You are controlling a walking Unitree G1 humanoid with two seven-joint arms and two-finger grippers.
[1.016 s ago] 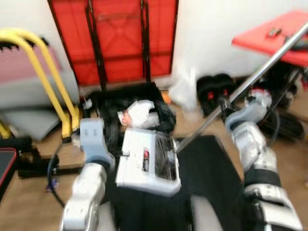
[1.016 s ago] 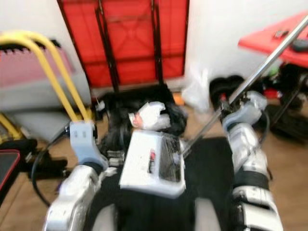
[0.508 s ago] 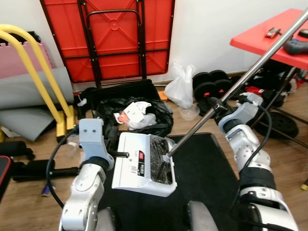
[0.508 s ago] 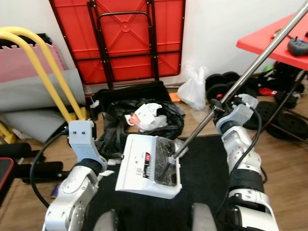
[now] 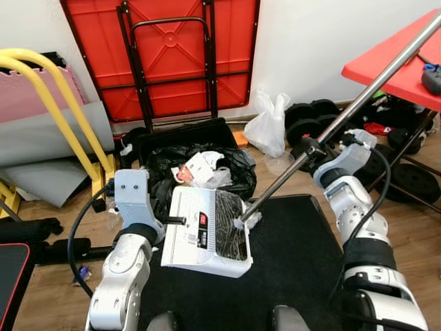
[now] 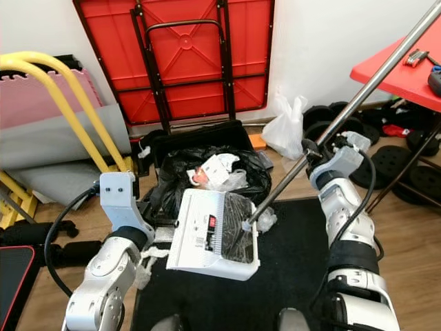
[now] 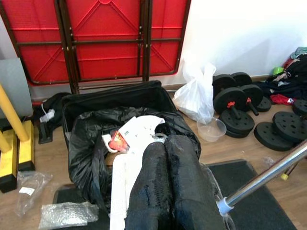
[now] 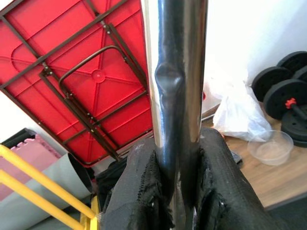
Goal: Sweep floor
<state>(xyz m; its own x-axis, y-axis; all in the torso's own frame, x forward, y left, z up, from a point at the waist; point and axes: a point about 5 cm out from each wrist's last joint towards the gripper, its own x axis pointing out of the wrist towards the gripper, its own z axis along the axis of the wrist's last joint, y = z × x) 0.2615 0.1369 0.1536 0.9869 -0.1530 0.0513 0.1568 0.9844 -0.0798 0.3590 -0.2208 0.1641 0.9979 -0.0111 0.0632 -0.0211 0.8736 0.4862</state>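
my right tool point(image 8: 175, 191): fingers clamped on the broom pole point(image 5: 344, 114), low on the shaft; pole's lower end rests in the dustpan. my left tool point(image 7: 172, 187): fingers pressed together, empty, above the black mat point(image 5: 303, 262). black rubbish bag point(image 5: 200, 169): just beyond the dustpan.

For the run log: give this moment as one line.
left gripper: closed, empty | right gripper: clamps broom pole | trash bag: open ahead
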